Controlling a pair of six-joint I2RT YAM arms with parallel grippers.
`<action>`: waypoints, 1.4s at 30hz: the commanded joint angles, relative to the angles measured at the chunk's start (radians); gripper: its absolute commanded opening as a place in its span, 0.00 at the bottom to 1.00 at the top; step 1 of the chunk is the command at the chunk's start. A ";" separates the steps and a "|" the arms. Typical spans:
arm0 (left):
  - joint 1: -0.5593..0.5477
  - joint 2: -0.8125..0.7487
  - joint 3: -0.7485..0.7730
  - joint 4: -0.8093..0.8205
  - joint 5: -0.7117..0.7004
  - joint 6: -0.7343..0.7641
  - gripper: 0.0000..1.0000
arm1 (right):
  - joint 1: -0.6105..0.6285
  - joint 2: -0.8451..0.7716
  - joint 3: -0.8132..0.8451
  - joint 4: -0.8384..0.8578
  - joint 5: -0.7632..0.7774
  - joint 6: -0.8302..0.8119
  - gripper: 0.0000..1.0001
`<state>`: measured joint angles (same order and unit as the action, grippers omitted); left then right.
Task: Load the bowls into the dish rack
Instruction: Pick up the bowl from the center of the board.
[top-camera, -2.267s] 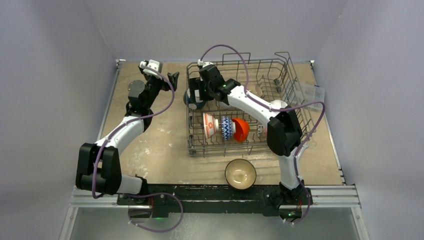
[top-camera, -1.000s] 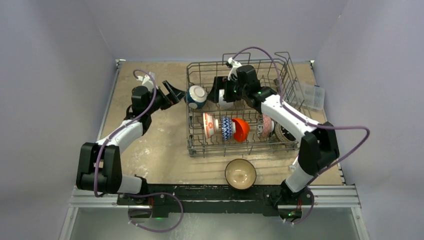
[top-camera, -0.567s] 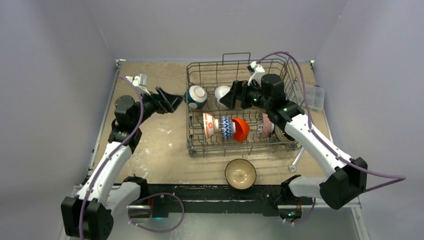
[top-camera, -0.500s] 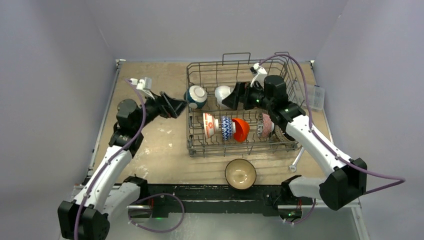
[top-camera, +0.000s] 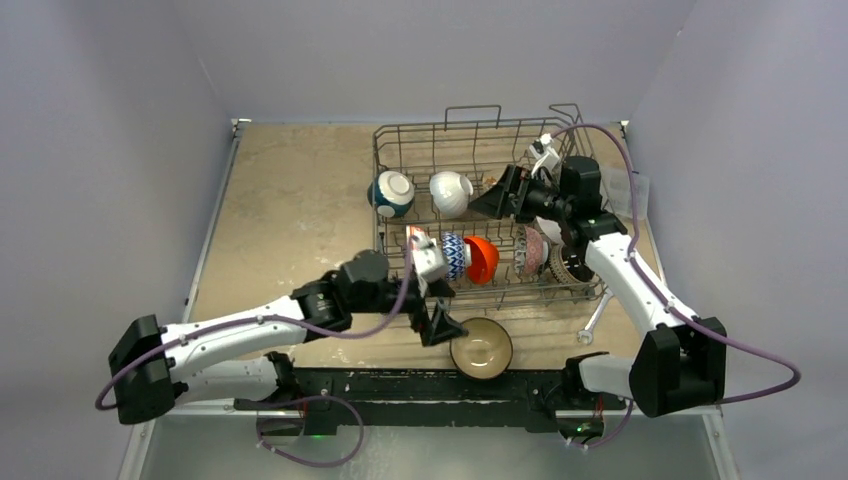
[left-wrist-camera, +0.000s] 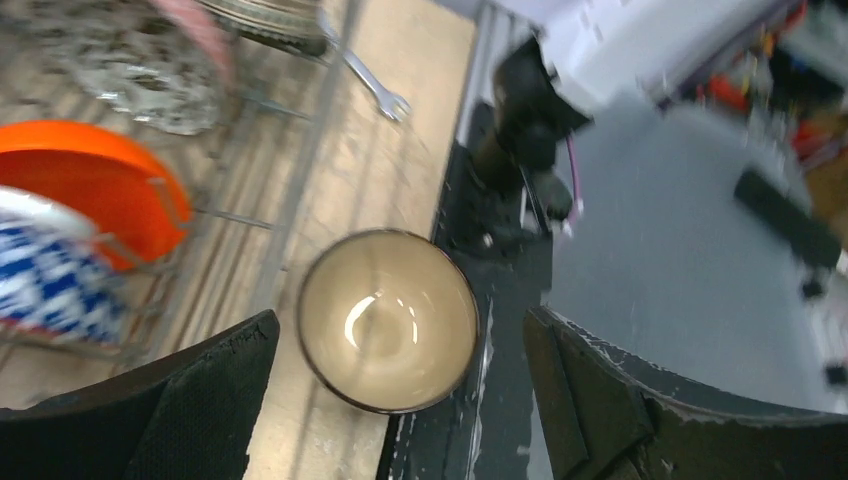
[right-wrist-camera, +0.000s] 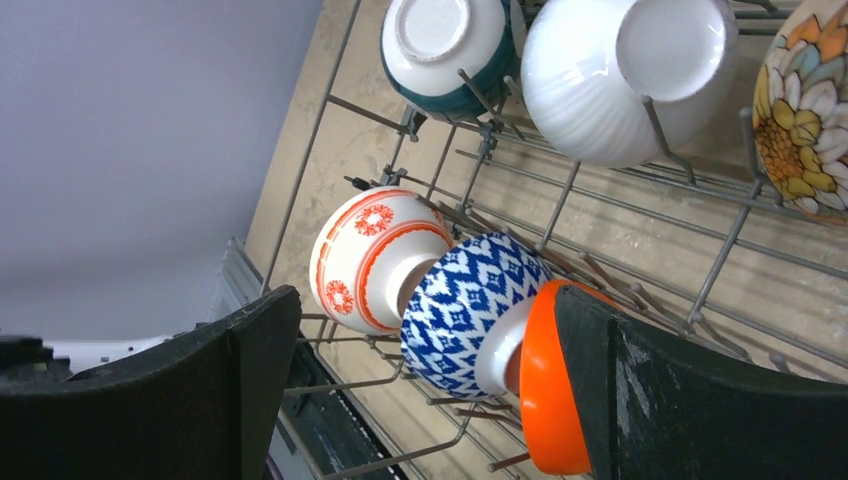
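Cream bowl (left-wrist-camera: 388, 320): upright on the table (top-camera: 290, 200), outside the rack (top-camera: 470, 125), straight ahead of the left gripper (left-wrist-camera: 400, 325) and just beside the black rail (top-camera: 400, 385) at the near edge.
Left gripper: jaws spread wide, still well above the height of the bowl, touching nothing.
Right gripper (top-camera: 492, 203): wide and empty, over the rack, the white bowl (top-camera: 451, 192) just ahead of it.
Risk, grasp: the round glazed rim may slip out if the fingers close off-centre.
Risk, edge: a nudge away from the rack could push the bowl onto the rail or off the table.
Risk, loading: the row nearest the left gripper is crowded, so the orange bowl (top-camera: 481, 258) could get knocked.
Risk, arms: both work close to the rack and could collide.
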<state>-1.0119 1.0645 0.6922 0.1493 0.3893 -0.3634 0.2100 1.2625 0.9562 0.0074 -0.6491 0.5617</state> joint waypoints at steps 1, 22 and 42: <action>-0.157 0.053 0.052 -0.033 -0.064 0.314 0.88 | -0.027 -0.021 -0.015 0.038 -0.081 0.009 0.99; -0.508 0.414 0.115 -0.188 -0.434 0.982 0.66 | -0.013 -0.035 0.109 -0.348 0.281 -0.243 0.92; -0.562 0.519 0.113 -0.109 -0.513 1.028 0.08 | 0.118 -0.101 0.152 -0.441 0.491 -0.272 0.91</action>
<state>-1.5726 1.6001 0.7818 0.0036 -0.1036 0.6380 0.3283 1.2022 1.0569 -0.4263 -0.1814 0.3130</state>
